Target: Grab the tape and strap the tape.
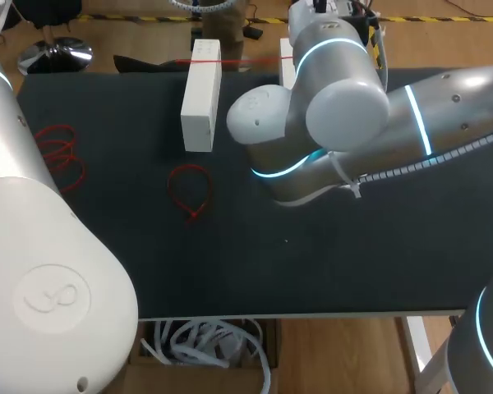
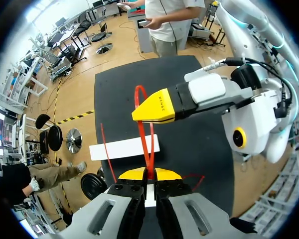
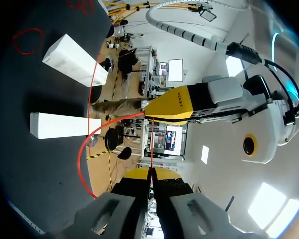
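Left wrist view shows your left gripper (image 2: 149, 175) pressed together on the thin red plastic cable tie (image 2: 149, 160). The tie's loop rises straight ahead to the right gripper (image 3: 150, 174), which is likewise clamped on a strand of it. The tie's long axis therefore runs gripper to gripper, with neither arm nearer. By my judgement, tightening means drawing the two apart along that line. Under them lie two long white rectangular blocks (image 3: 60, 124) on the black table (image 2: 119, 99), near its far edge, so stay above those. A spare red loop (image 1: 189, 190) lies well apart, nearer you.
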You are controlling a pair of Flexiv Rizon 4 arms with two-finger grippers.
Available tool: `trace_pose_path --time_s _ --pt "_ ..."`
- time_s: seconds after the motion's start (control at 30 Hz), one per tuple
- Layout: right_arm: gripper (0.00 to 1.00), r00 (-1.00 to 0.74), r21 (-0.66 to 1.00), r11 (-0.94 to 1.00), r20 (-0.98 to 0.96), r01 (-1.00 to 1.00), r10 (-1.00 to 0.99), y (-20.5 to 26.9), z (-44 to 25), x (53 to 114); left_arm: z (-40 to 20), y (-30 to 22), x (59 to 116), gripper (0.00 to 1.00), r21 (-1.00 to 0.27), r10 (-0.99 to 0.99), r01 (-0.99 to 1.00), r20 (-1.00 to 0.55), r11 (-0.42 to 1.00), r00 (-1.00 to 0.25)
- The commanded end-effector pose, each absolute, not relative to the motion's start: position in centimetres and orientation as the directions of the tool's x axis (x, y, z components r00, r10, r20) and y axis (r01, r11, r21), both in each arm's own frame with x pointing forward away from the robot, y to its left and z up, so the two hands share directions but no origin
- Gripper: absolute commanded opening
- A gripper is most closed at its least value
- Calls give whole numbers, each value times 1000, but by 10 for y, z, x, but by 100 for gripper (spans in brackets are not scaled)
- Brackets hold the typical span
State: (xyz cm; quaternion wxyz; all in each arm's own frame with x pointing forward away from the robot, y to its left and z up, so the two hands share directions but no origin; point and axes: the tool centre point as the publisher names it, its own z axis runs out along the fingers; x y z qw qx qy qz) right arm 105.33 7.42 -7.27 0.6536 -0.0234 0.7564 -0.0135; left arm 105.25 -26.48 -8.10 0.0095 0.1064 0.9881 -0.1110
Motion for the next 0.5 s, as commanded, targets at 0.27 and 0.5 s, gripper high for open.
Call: trace_pose_path --time_s 0.27,0.5 --pt "0 -159 -59 998 -985 -16 -60 76 -71 1052 -80 -265 1052 0 -213 208 212 -41 954 -977" --pt "0 -158 -62 998 -985 -13 -63 79 -70 1053 -80 -265 1052 0 -213 208 212 -41 954 -977"
